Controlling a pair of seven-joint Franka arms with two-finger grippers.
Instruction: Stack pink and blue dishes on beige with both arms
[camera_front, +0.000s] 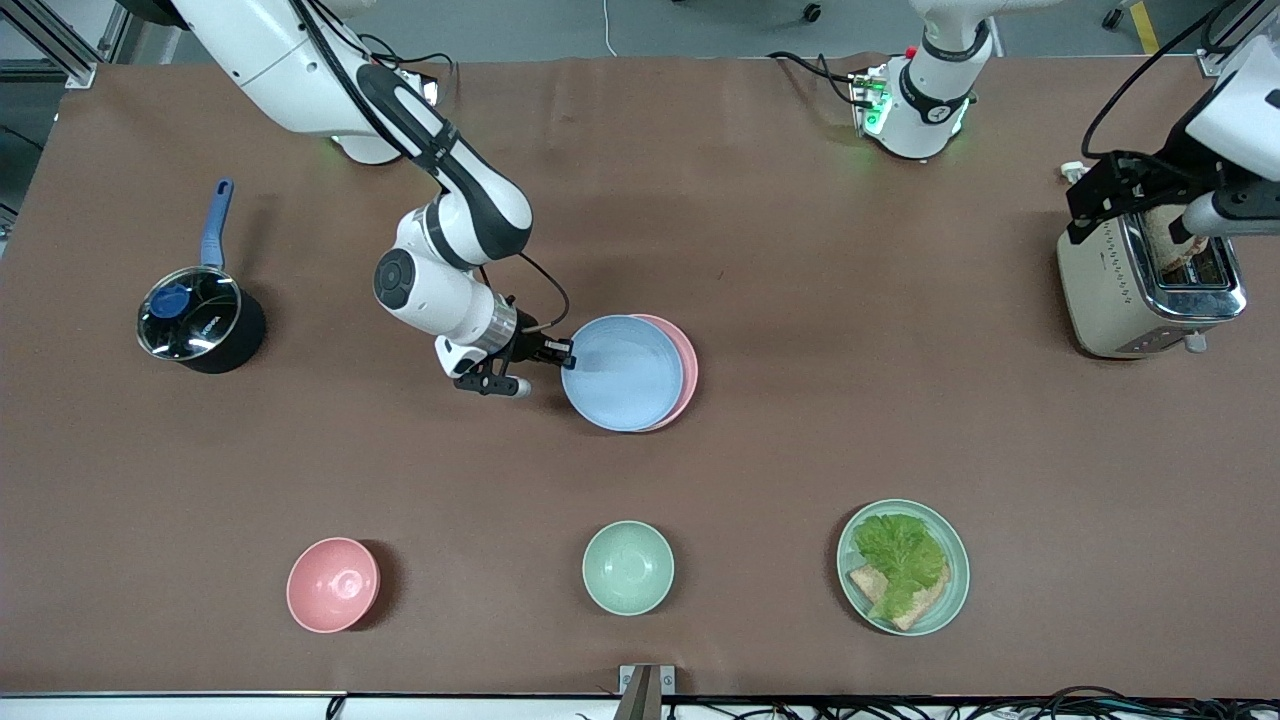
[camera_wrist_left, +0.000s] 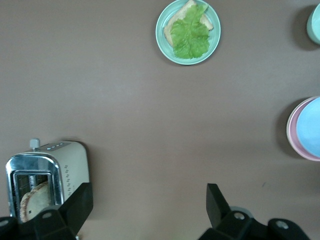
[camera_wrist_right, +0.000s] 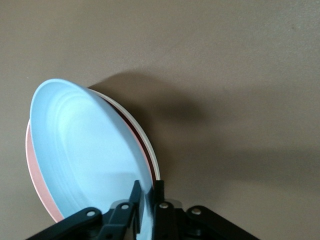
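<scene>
Plates, front view: blue plate (camera_front: 622, 372) sits mid-table over the pink plate (camera_front: 688, 362), which shows only as a crescent on the side toward the left arm's end. No beige rim is visible from here. The right gripper (camera_front: 552, 352) is at the blue plate's edge on the right arm's side. The left gripper (camera_front: 1100, 195) hangs over the toaster (camera_front: 1150, 290) at the left arm's end of the table and is moving. The pink bowl (camera_front: 333, 584), mint bowl (camera_front: 628, 567) and lettuce plate (camera_front: 903, 567) are nearer the front camera, well apart from the stack. A lidded pot (camera_front: 200, 322) stands toward the right arm's end.

Left wrist view: the gripper's fingers (camera_wrist_left: 80, 202) are spread wide with nothing between them, bare tabletop below. The stack shows at the frame's edge.

Right wrist view: the right gripper's fingers are opening around the blue plate's rim, letting it go. The blue plate lies flat on the stack. Pink shows under it, and a cream rim, judged to be the beige plate (camera_wrist_right: 146, 145), lies lowest.

Handling, judged: the plates look stiff, light and matte, so not very slick. A rim pinch is the only hold on something so shallow. A single-edge grip lets a plate pivot, so lower it flat before letting go.
</scene>
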